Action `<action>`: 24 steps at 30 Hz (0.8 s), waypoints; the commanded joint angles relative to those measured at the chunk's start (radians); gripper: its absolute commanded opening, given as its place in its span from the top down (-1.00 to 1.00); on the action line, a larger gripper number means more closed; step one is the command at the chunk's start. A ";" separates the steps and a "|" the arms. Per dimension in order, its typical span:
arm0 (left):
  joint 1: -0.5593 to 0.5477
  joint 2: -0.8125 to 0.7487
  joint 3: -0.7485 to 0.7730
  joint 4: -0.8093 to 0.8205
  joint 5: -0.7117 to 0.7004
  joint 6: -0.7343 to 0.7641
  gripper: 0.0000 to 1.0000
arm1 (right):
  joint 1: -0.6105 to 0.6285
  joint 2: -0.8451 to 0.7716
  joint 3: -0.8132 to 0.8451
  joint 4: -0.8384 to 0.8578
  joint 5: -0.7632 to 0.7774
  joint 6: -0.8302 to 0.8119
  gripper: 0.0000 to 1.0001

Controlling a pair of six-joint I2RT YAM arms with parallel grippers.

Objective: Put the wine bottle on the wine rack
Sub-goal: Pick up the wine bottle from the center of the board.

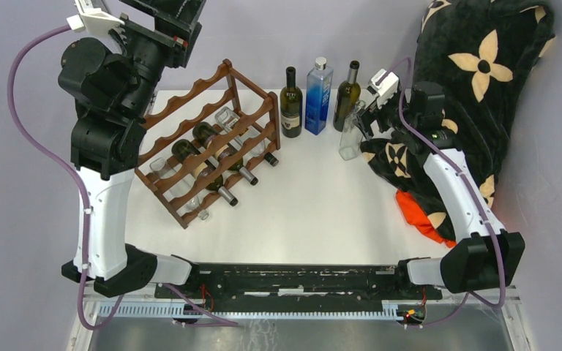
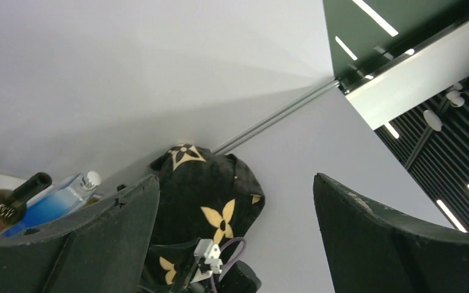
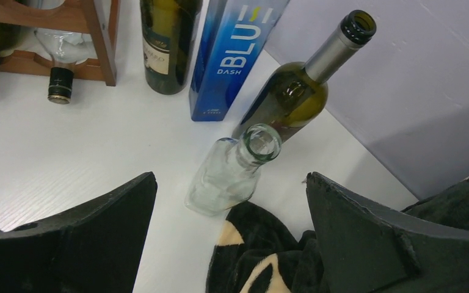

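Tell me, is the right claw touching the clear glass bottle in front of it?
Apart. In the right wrist view the right claw is wide open, and white table shows on both sides of the clear glass bottle.

Four bottles (image 1: 290,106) stand upright, four lie in one wine rack (image 1: 251,80).

A black, cream-flowered blanket (image 1: 483,44) on the table (image 1: 322,197) at right, orange cloth (image 1: 418,212) beside it.

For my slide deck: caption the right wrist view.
Open right claw poised over an upright clear glass bottle, with a green wine bottle behind it.
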State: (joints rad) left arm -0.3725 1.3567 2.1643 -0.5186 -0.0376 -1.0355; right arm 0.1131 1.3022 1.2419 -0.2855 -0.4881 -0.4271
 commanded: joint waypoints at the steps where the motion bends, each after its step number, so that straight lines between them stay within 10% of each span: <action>1: -0.003 0.061 0.099 0.005 -0.023 -0.055 -1.00 | -0.015 0.051 0.099 0.053 0.008 0.030 -0.96; 10: -0.002 0.090 0.044 0.163 0.100 0.034 -1.00 | -0.031 0.107 0.175 0.065 0.002 0.018 -0.96; 24: 0.010 -0.160 -0.483 0.385 0.276 0.449 -1.00 | -0.047 0.306 0.505 -0.214 -0.122 0.007 -0.96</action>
State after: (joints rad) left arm -0.3679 1.2835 1.7748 -0.2207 0.2066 -0.7326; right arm 0.0677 1.5829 1.6989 -0.4004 -0.5262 -0.4316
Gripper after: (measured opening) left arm 0.996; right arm 0.982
